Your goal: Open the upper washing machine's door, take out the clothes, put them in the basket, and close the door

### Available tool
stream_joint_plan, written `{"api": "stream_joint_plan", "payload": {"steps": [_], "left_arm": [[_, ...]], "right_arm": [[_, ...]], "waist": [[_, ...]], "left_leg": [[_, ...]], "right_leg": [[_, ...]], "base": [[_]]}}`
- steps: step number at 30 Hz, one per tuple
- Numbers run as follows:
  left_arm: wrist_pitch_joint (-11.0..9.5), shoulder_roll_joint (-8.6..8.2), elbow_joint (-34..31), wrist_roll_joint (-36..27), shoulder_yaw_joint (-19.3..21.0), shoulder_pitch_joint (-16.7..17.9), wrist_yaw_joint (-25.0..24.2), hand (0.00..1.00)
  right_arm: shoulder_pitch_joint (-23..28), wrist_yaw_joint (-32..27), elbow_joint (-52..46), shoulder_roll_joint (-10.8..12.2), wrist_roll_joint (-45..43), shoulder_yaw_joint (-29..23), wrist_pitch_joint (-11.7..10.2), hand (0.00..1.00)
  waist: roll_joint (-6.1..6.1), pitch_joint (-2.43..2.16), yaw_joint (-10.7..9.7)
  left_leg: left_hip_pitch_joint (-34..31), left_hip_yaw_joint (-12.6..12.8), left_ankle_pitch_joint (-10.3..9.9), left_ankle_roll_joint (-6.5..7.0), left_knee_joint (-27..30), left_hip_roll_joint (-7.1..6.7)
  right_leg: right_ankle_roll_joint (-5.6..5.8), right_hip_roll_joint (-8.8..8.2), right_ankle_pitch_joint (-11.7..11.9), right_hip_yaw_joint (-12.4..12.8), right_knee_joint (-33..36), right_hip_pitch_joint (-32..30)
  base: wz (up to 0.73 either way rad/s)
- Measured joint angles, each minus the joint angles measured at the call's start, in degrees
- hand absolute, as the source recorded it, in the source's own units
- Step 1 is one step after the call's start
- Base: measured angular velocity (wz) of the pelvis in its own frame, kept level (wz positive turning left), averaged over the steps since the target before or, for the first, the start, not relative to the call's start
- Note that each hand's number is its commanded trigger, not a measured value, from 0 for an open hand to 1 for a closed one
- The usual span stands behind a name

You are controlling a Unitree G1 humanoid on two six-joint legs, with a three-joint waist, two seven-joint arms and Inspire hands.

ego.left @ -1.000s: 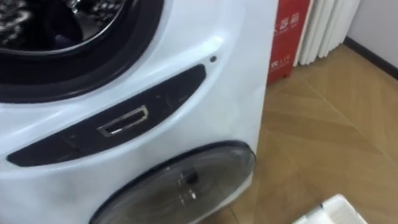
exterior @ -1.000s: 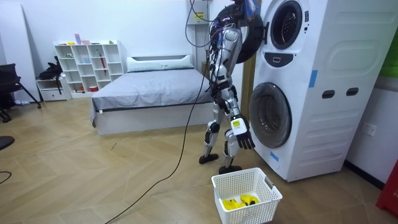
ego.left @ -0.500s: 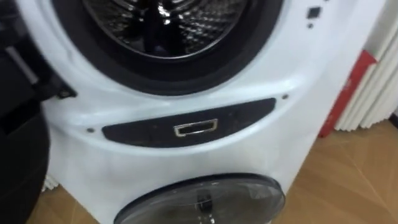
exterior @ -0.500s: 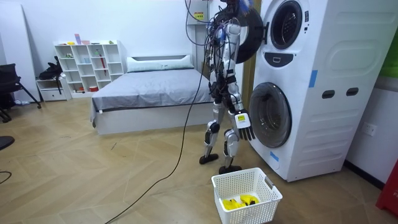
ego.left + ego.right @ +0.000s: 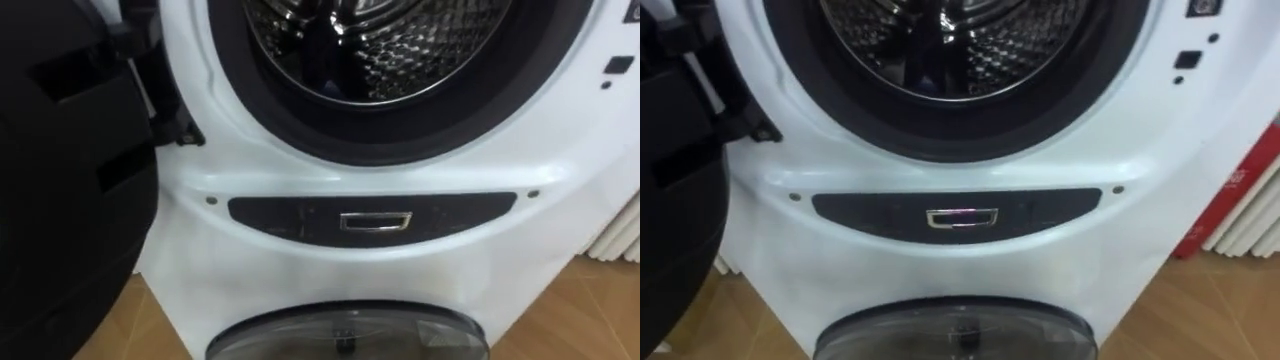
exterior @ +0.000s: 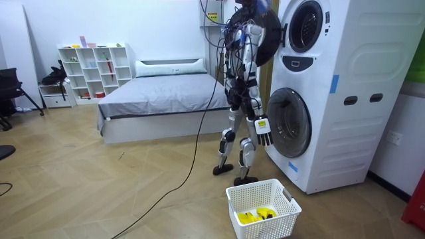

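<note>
The upper washing machine's drum (image 5: 400, 50) is right in front of me, its black door (image 5: 70, 180) swung wide to the left. A dark shape (image 5: 320, 45) sits inside the metal drum; I cannot tell whether it is cloth. Below the opening runs a dark panel (image 5: 375, 218), and under it the lower machine's round glass door (image 5: 350, 335) is shut. In the room view I stand upright facing the stacked machines (image 6: 345, 99). My right hand (image 6: 263, 131) hangs beside the lower door, fingers straight and holding nothing. Yellow clothes (image 6: 255, 215) lie in the white basket (image 6: 255, 186).
The basket stands on the wooden floor by my feet, in front of the lower machine. A red box (image 5: 1240, 190) and white radiator (image 5: 1255, 230) stand to the machine's right. A bed (image 6: 159, 99) and white shelf unit (image 6: 93, 70) stand behind me.
The eye view has swung left and up, bringing the upper drum and its open door into the picture. In the room view my right hand has swung forward, closer to the lower door.
</note>
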Motion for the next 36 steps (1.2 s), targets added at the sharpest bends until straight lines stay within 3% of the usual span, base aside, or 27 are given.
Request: {"api": "stream_joint_plan", "payload": {"steps": [6, 9, 12, 15, 17, 19, 22, 24, 25, 27, 28, 29, 30, 32, 36], "left_arm": [[-0.02, -0.30, 0.06, -0.19, 3.23, 0.80, -0.01, 0.00], [0.00, -0.43, 0.06, -0.21, 4.84, 1.72, -0.04, 0.00], [0.12, 0.19, 0.00, -0.08, 5.44, 2.26, -0.04, 0.00], [0.33, 0.67, -0.04, 1.24, 6.25, 3.09, 0.00, 0.00], [0.96, 0.58, -0.24, 4.91, 6.41, 3.76, -0.02, 0.00], [1.56, 0.57, -0.29, 6.96, 6.15, 3.53, -0.11, 0.00], [2.26, 0.17, -0.74, 7.18, 6.20, 1.60, -0.49, 0.00], [2.19, -0.95, -1.29, 7.15, 6.05, 1.03, -0.53, 0.00], [2.13, -1.35, -1.27, 7.15, 5.80, -0.22, -0.55, 0.00], [1.70, -1.50, -1.29, 7.21, 5.11, -2.32, -0.55, 0.00], [1.14, -1.41, -1.37, 7.22, 5.11, -3.88, -0.55, 0.00], [0.87, -1.42, -1.31, 7.38, 4.92, -5.51, -0.55, 0.00], [0.84, -1.47, -1.30, 7.68, 4.52, -6.17, -0.55, 0.00], [0.21, -1.45, -1.33, 7.70, 2.75, -8.18, -0.57, 0.00], [0.05, -1.49, -1.05, 7.58, 1.10, -9.18, -0.58, 0.00]], "right_arm": [[-0.30, 0.84, 3.00, 0.23, 0.22, -0.10, 0.01, 0.00], [-0.51, 1.20, 3.11, 0.29, 0.22, -0.01, 1.22, 0.00], [-0.34, 2.02, 2.96, 0.29, -0.18, 0.05, 2.24, 0.00], [-0.10, 2.21, 2.05, 0.27, -1.70, 0.05, 2.43, 0.00], [-0.34, 2.17, 1.99, 0.11, -4.66, 0.03, 2.47, 0.00], [-0.73, 2.10, 2.00, 0.03, -5.46, 0.04, 2.48, 0.00], [-0.68, 1.40, 1.85, -0.40, -6.57, -0.01, 2.44, 0.00], [-0.65, 0.38, 1.78, -1.38, -7.75, -0.03, 2.33, 0.00], [-0.66, -0.42, 1.72, -1.67, -8.10, -0.03, 2.13, 0.00], [-0.67, -1.04, 2.04, -1.78, -9.01, -0.87, 1.89, 0.00], [-0.96, -1.12, 2.27, -1.60, -9.45, -1.60, 1.92, 0.00], [-1.09, -1.08, 2.28, -1.56, -9.40, -2.07, 1.80, 0.00], [-1.12, -1.09, 2.34, -1.56, -9.38, -2.45, 1.73, 0.00], [-1.77, -1.18, 2.31, -1.54, -9.37, -2.77, 1.56, 0.00], [-2.89, -1.79, 2.28, -1.49, -8.76, -2.39, 1.05, 0.00]], "waist": [[-0.70, -0.04, 1.06], [-0.96, -0.15, 1.18], [-1.31, -0.24, 1.63], [-1.55, -0.36, 2.64], [-1.58, -0.35, 3.11], [-1.42, -0.35, 2.77], [-0.64, -0.18, 2.57], [0.55, -0.32, 2.02], [1.50, -0.03, 0.71], [2.34, 0.20, -0.39], [2.50, 0.28, -0.58], [2.73, 0.50, -1.00], [2.91, 0.41, -1.22], [2.76, 0.46, -1.16], [1.98, 0.81, -1.07]], "left_leg": [[1.76, -0.94, -0.02, -0.03, -0.03, 0.25], [2.49, -1.38, -0.08, -0.14, 0.22, 0.38], [2.23, -1.12, -1.11, -1.53, 2.57, 1.00], [0.86, -1.16, -2.19, -2.81, 7.97, 2.05], [-1.69, -1.30, -2.70, -3.59, 14.47, 3.09], [-4.77, -2.81, -2.79, -3.69, 20.32, 4.12], [-7.70, -5.04, -3.00, -3.62, 27.39, 5.50], [-7.01, -5.55, -3.08, -3.74, 32.95, 5.54], [-5.42, -5.47, -3.24, -3.96, 33.67, 5.03], [-2.52, -5.83, -3.50, -4.13, 31.26, 3.71], [-0.10, -6.88, -4.05, -4.71, 27.12, 2.75], [2.01, -8.27, -4.49, -5.22, 22.19, 2.41], [2.92, -9.19, -4.70, -5.44, 19.90, 2.41], [5.01, -9.81, -5.17, -5.02, 11.52, 1.93], [5.52, -9.92, -5.49, -3.64, 3.56, 0.49]], "right_leg": [[-0.23, 0.06, -0.62, -1.07, -0.89, 2.15], [-0.31, 0.34, -1.12, -1.60, -0.84, 3.15], [-0.72, 0.88, -2.20, -1.33, 0.23, 3.01], [-1.74, 1.22, -3.03, -1.07, 1.98, 2.81], [-2.72, 1.41, -4.11, -0.71, 4.43, 1.83], [-3.64, 1.74, -4.77, -1.00, 5.33, 1.39], [-5.26, 2.74, -5.59, -1.67, 6.34, 0.81], [-5.91, 3.35, -5.96, -3.18, 6.89, 0.85], [-6.07, 3.43, -6.06, -4.26, 7.33, 0.71], [-6.10, 3.42, -6.04, -5.42, 8.17, -0.42], [-6.27, 3.39, -5.97, -5.91, 9.12, -1.54], [-6.43, 3.39, -5.83, -6.84, 9.30, -2.65], [-6.45, 3.39, -5.67, -7.55, 9.31, -3.29], [-6.42, 3.00, -4.50, -7.92, 10.15, -6.05], [-5.67, 1.99, -1.10, -7.89, 9.96, -9.22]], "base": [[0.12], [0.08], [-0.03], [-0.25], [-0.19], [-0.05], [-0.01], [0.02], [0.43], [0.40], [0.22], [0.28], [0.33], [0.13], [0.00]]}}
